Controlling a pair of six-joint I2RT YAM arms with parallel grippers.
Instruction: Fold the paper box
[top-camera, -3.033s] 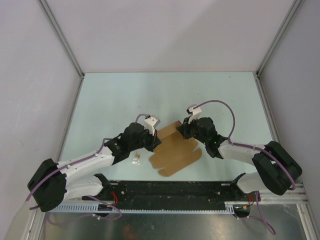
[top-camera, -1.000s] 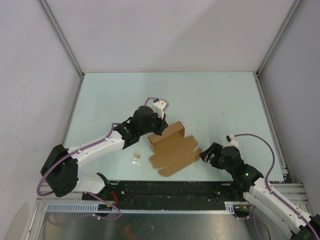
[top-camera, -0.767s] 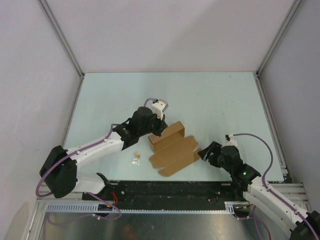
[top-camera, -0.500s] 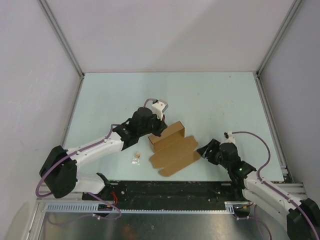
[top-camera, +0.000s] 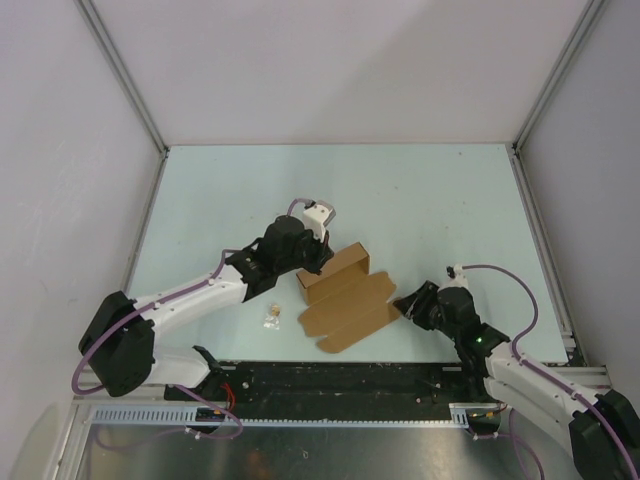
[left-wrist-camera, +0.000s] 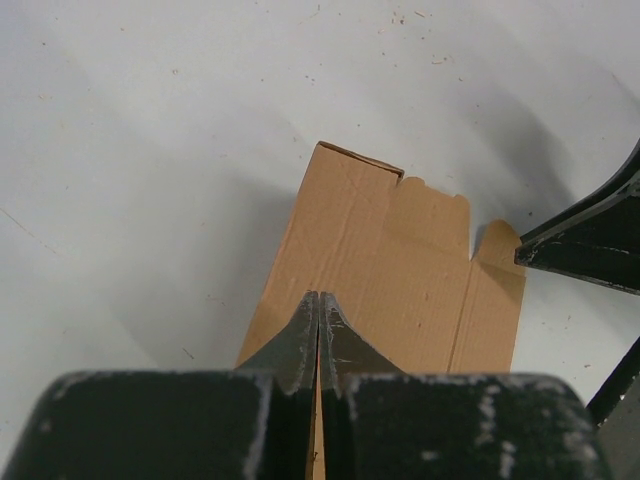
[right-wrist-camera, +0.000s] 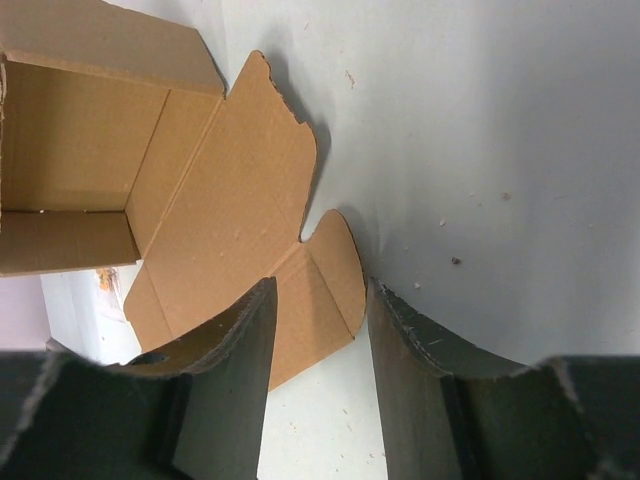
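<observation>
Paper box (top-camera: 345, 292), plain brown corrugated cardboard, part-formed: lies near front-centre of pale green table (top-camera: 440, 200), between both arms, w/ tiny brown scrap (top-camera: 272, 314) near its left side, not touching. Far-left half already stood up as open tray (right-wrist-camera: 70, 130) w/ walls raised; near-right half flat on table as lid panel (right-wrist-camera: 235, 210) w/ rounded tab (right-wrist-camera: 335, 272) at its end. Left gripper (left-wrist-camera: 318, 298) above far-left tray wall, jaws pressed together, holding nothing. Right gripper (right-wrist-camera: 320, 292) partly open, low over table just beside rounded tab, nothing between jaws, no contact w/ cardboard as far as visible. Handling, as judgement: v. light, so slides or lifts w/ any nudge; needs anchoring w/ one hand during folding w/ other. Stiff across panels, soft only along scored creases; bends there first, buckles under a push mid-panel. Thin edges & tabs prob. crush or tear under hard pinch. Matte surface, decent friction, not slippery. Best hold: edge-on pinch at free rim of lid panel or at tab root, close to crease, one jaw under & one over. Awkward to get under, being flat on table; prob. easiest from tab end, shadow there hinting at slight lift. Avoid gripping across fold lines. Risk: tray walls springing open.
</observation>
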